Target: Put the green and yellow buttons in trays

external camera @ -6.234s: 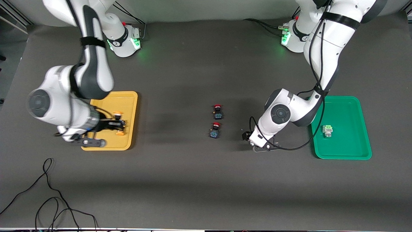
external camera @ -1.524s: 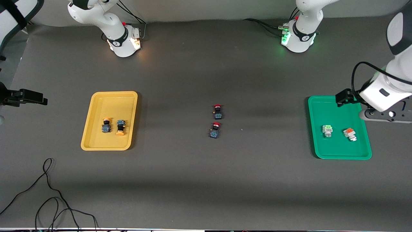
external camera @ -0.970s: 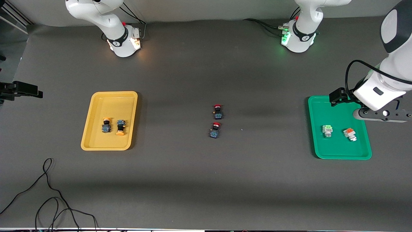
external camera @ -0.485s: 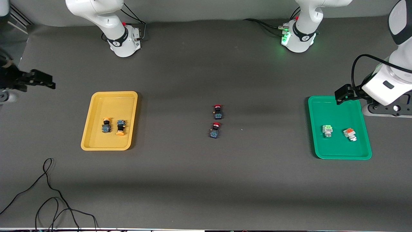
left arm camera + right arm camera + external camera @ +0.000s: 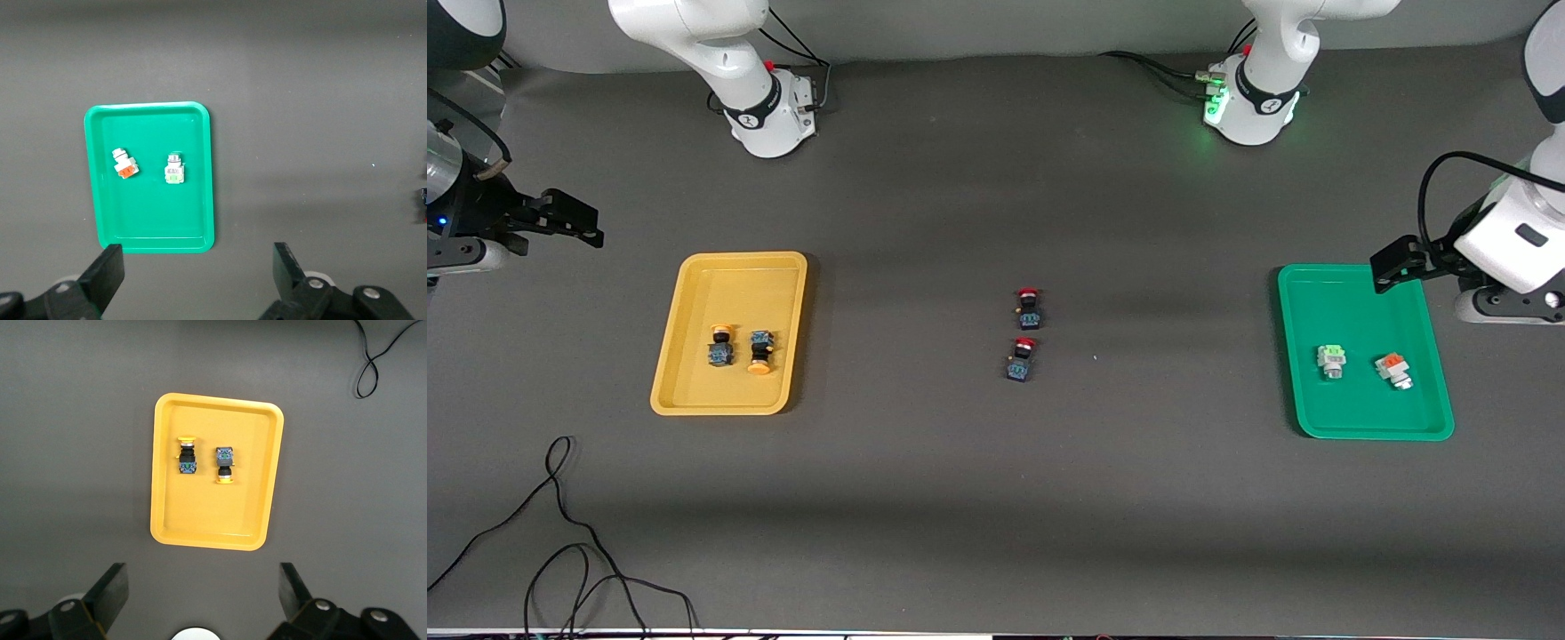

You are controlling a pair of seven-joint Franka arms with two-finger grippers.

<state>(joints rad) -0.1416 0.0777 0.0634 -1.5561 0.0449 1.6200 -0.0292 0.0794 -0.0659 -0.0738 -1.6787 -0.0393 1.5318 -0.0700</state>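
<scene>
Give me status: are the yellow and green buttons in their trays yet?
Looks done. Both yellow buttons lie in the yellow tray; the green button lies in the green tray, beside an orange-capped one. Left gripper and right gripper are open, empty, raised. Two red buttons remain mid-table.

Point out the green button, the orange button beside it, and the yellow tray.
green button (image 5: 1331, 360), front view, on its body.
orange button (image 5: 1392, 369), front view, on its body.
yellow tray (image 5: 167, 520), right wrist view, on bare floor.
</scene>
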